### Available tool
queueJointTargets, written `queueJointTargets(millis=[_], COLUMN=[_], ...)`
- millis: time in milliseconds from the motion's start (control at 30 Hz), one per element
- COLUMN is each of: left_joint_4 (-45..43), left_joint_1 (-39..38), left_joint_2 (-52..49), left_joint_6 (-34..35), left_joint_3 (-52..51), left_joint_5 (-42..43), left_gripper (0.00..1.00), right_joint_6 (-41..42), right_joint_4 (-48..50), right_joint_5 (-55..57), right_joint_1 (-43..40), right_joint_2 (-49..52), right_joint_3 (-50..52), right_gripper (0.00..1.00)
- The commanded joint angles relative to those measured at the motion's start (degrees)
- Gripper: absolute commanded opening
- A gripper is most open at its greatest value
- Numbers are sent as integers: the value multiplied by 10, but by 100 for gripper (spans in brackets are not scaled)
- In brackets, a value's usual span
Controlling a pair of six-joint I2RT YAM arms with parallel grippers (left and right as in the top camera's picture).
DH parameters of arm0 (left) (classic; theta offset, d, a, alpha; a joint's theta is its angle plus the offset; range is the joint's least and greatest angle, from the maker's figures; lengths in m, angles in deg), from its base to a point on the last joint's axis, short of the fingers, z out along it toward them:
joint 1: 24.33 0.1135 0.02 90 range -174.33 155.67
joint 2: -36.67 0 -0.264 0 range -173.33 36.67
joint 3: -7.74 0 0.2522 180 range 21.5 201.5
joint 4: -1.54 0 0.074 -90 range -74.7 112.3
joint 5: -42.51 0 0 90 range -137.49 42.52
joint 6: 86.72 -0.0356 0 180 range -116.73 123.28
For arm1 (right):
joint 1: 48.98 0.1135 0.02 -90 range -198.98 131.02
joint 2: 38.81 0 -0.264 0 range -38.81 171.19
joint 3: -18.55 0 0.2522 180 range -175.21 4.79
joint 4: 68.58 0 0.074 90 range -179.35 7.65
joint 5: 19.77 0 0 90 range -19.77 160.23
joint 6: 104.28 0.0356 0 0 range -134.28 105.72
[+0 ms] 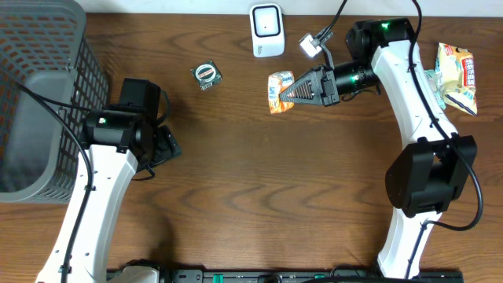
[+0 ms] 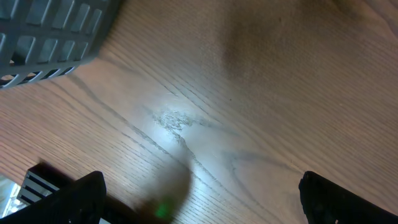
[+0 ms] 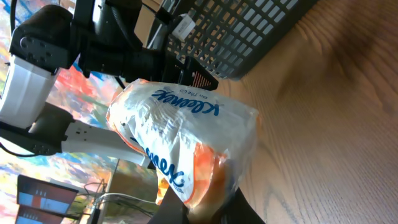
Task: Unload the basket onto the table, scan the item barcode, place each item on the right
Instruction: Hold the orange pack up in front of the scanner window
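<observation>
The item is an orange and white Kleenex tissue pack (image 1: pixel 277 91). My right gripper (image 1: pixel 289 92) is shut on one end of it and holds it above the table, just below the white scanner (image 1: pixel 267 30) at the back edge. In the right wrist view the tissue pack (image 3: pixel 186 137) fills the middle, pinched at its lower end by my right gripper (image 3: pixel 214 208). No barcode shows on the faces in view. My left gripper (image 1: pixel 167 146) hangs open over bare wood near the basket, and the left wrist view shows nothing between its fingers (image 2: pixel 84 193).
A grey mesh basket (image 1: pixel 39 94) stands at the far left. A small square packet (image 1: pixel 208 74) lies left of the scanner. A snack bag (image 1: pixel 457 75) lies at the right edge, behind the right arm.
</observation>
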Motion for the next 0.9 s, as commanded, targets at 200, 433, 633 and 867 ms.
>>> queueJointTargets(millis=[200,433,633,867], left_joint_4=[2,2,2,2], left_joint_1=[2,2,2,2], left_joint_2=[-1,-1,-1,-1], left_joint_6=[3,3,3,3], left_joint_3=[-2,-2,-2,-2], left_joint_5=[-5,-5,-5,-5], left_gripper=[97,98,98,98], right_joint_6=[-11,-11,-11,48], right_joint_4=[0,4,7,57], right_joint_5=[-17,-12,4,64], right_joint_1=[1,1,4,28], right_joint_2=[1,1,1,10], right_joint_3=[0,0,0,0], right_gripper=[1,1,1,1])
